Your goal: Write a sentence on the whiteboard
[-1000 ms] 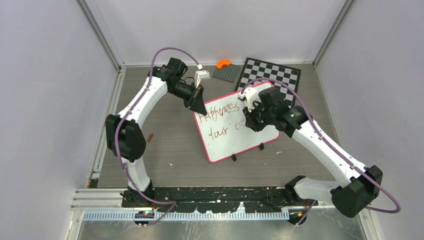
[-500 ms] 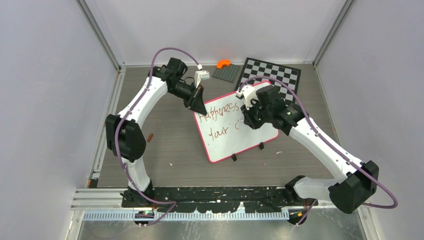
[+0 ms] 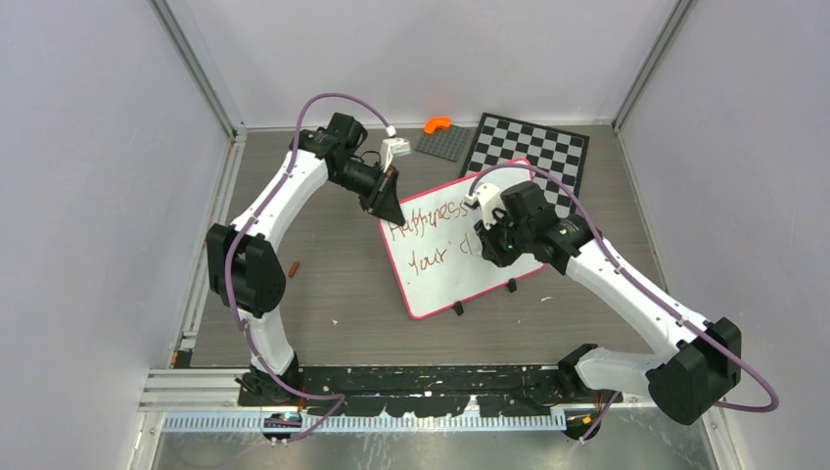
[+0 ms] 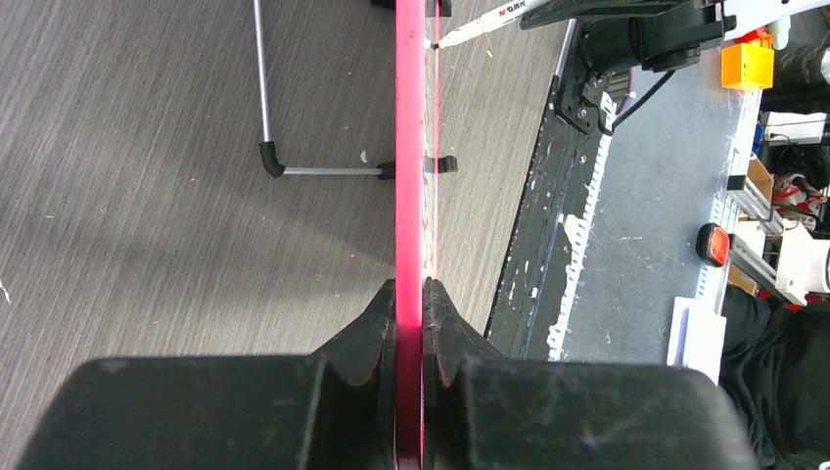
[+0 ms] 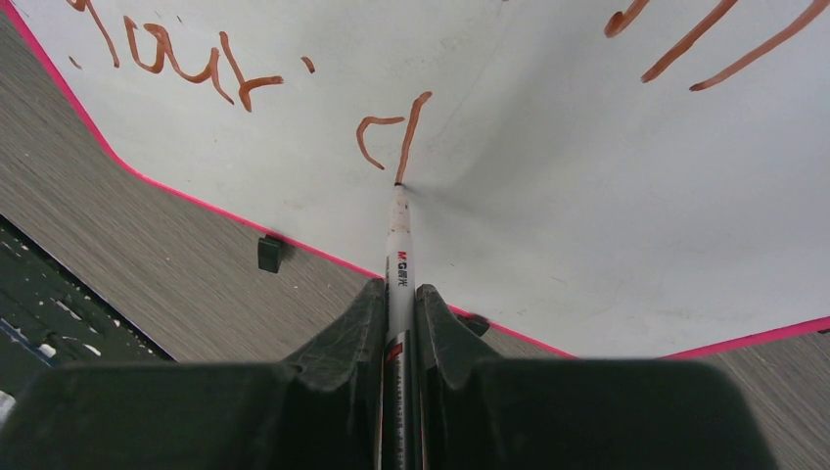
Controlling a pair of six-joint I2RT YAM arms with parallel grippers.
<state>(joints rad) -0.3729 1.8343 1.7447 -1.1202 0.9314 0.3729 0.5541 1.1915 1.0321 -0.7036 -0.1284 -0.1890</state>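
**Pale booth, wood-grain table**

Three plain walls box the spot in: back wall (image 3: 421, 59), left wall (image 3: 88, 196) and right wall (image 3: 744, 147), all pale lilac-grey. Alu posts (image 3: 196, 69) run up the back corners. Tabletop (image 3: 333, 284) is grey-brown wood-grain w/ a few white specks. An alu rail (image 3: 196, 387) runs along the near edge, w/ a scuffed black plate (image 3: 431, 377) beside it. Below that is a dull grey strip (image 3: 440, 450). Light is soft & even, shadows faint.

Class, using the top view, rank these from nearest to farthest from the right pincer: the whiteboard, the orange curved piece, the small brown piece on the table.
1. Whiteboard, directly under the right pincer.
2. Orange curved piece, at the back.
3. Small brown piece, far left.
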